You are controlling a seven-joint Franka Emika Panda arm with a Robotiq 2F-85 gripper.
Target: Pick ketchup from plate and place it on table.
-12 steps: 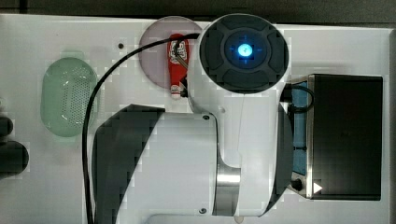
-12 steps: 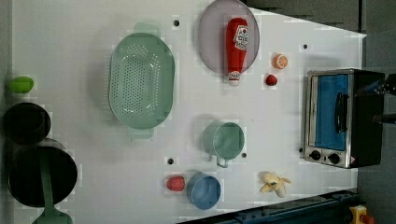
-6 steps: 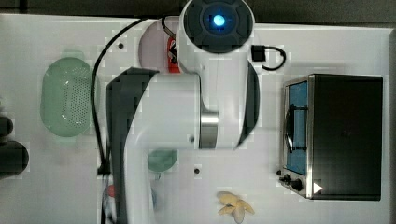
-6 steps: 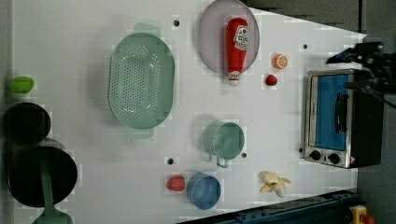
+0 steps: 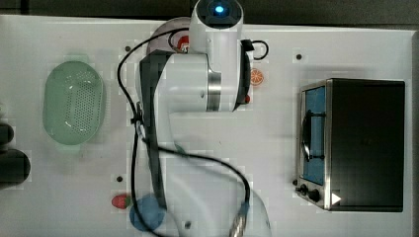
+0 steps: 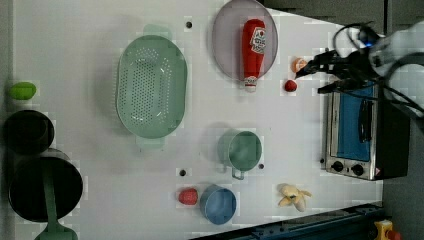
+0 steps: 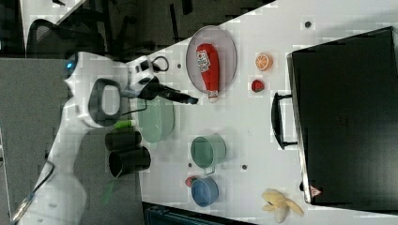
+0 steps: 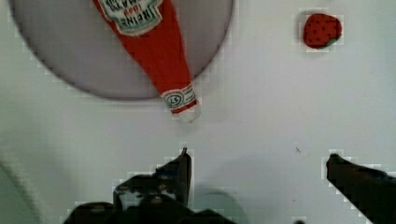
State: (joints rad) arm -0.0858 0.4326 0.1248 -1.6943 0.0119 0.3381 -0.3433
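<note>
I am seeing one counter (image 6: 75,45) carrying one plate (image 6: 227,45), and one ketchup (image 6: 253,50) is lying on it, cap jutting past the rim. My arm is leaning over them, its gripper (image 8: 257,163) hanging released and empty near the cap. In the top view the arm is hiding most of the plate.

The ketchup (image 8: 152,44) label apparently reads "HEINZ".
</note>
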